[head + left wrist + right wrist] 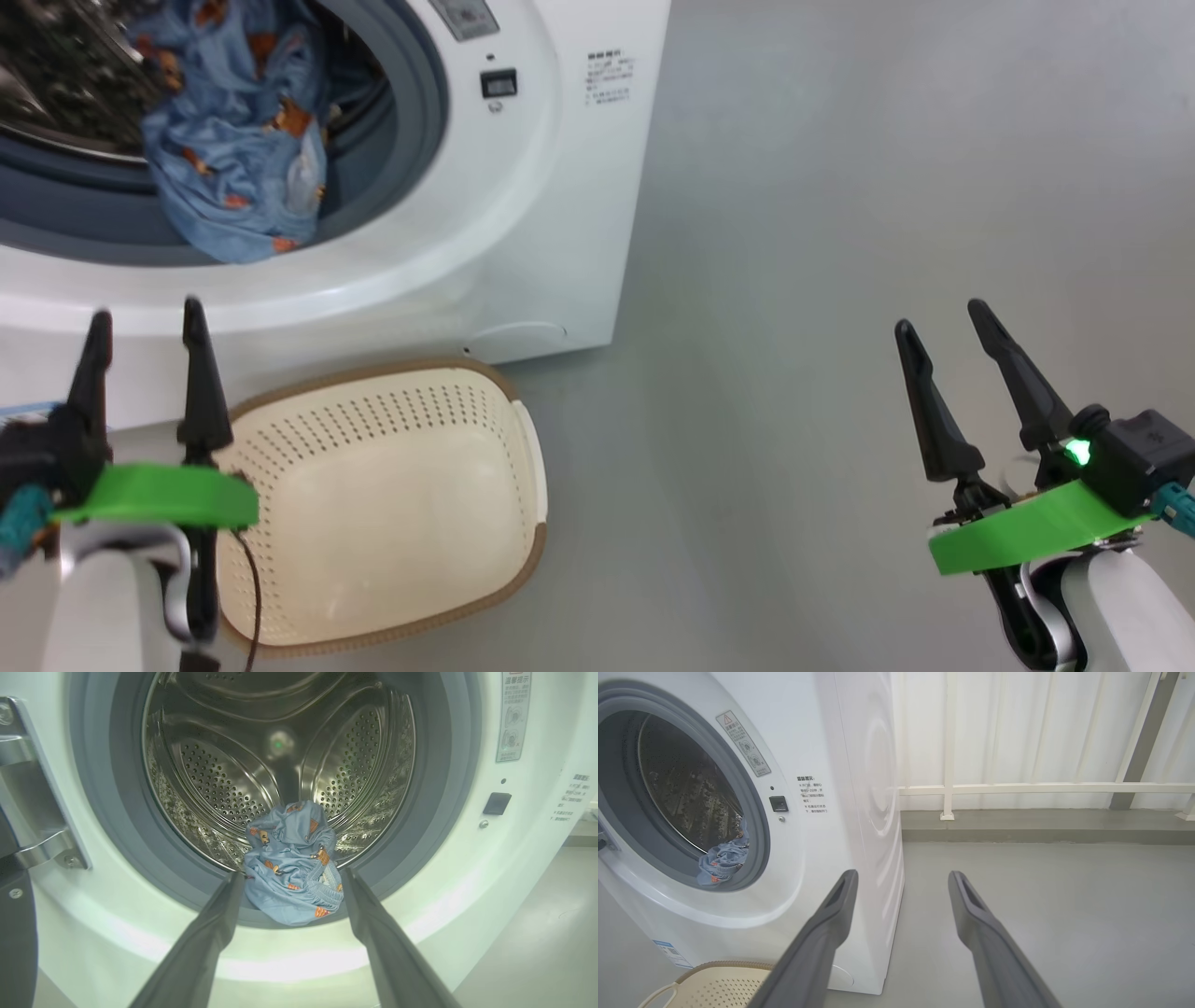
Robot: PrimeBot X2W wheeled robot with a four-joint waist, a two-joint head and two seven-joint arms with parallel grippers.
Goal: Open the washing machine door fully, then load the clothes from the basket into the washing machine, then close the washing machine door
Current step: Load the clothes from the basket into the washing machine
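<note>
- The clothes (pixel 233 159) lie bunched at the drum mouth of the washing machine (pixel 560 233), drooping over its grey seal (pixel 117 812).
- The washing machine door (pixel 16 942) is a dark sliver by its hinge (pixel 37 812), cut off at the left wrist view's edge.
- The basket (pixel 392 504) sits in front of the machine, its rim partly behind the left gripper (pixel 146 315).
- The left gripper and the right gripper (pixel 941 317) are spread wide, gripping nothing.

drum (pixel 215 774) upper mouth free | clothes (pixel 292 868) heaped over lower rim | basket (pixel 392 523) just before washing machine (pixel 579 233)
</note>
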